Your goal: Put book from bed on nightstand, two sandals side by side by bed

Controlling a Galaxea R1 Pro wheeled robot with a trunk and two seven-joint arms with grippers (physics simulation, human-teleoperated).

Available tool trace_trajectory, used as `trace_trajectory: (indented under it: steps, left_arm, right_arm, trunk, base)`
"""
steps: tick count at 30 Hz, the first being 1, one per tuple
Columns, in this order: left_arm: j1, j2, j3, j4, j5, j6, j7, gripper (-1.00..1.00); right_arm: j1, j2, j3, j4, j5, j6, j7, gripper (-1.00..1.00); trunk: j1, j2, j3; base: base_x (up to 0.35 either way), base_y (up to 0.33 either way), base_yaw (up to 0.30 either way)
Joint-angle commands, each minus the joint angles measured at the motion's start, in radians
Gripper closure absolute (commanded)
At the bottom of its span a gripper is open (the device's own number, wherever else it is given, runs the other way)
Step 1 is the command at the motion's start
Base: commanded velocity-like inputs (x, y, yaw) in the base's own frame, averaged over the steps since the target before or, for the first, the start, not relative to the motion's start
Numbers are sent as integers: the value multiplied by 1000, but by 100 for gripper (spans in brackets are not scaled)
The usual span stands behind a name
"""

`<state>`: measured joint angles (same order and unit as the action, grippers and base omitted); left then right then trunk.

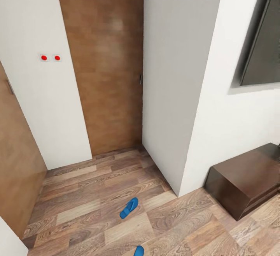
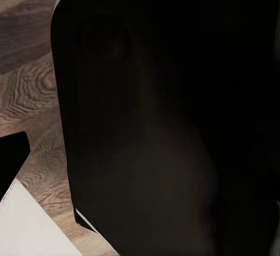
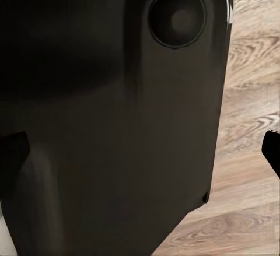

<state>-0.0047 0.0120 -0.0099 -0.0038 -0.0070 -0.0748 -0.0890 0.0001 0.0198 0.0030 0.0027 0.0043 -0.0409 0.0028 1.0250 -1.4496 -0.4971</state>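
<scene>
Two bright blue sandals lie apart on the wood-plank floor in the head view. One sandal (image 1: pixel 129 207) lies near the middle of the floor, and the other sandal (image 1: pixel 139 251) is cut off by the bottom edge. The book, the bed and the nightstand are out of view. My left gripper (image 2: pixel 140 162) and right gripper (image 3: pixel 140 151) are held close against a dark, rounded part of my own body. The dark fingertips (image 3: pixel 13 151) stand far apart with nothing between them.
A brown door (image 1: pixel 105 61) stands in a recess straight ahead between white walls, with a projecting wall corner (image 1: pixel 177 131) to its right. Another brown door (image 1: pixel 15 162) is at the left. A low dark-brown cabinet (image 1: pixel 245 178) stands against the right wall under a dark framed panel (image 1: pixel 262 38).
</scene>
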Motion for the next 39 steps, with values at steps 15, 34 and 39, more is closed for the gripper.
trace_trajectory:
  steps: [15,34,39]
  left_arm:
    - [-1,0,-1,1,-1,-3,-2,-100]
    - [-1,0,-1,1,-1,-3,-1,-100]
    - [-1,0,-1,1,-1,-3,-1,-100]
  right_arm:
    - [0,0,0,1,0,-4,0,-100]
    - [0,0,0,1,0,-4,0,-100]
    - [0,0,0,1,0,-4,0,-100]
  trunk:
    - [0,0,-17]
    - [0,0,-38]
    - [0,0,-41]
  base:
    - [12,67,-220]
    - [1,35,-214]
    - [0,62,-96]
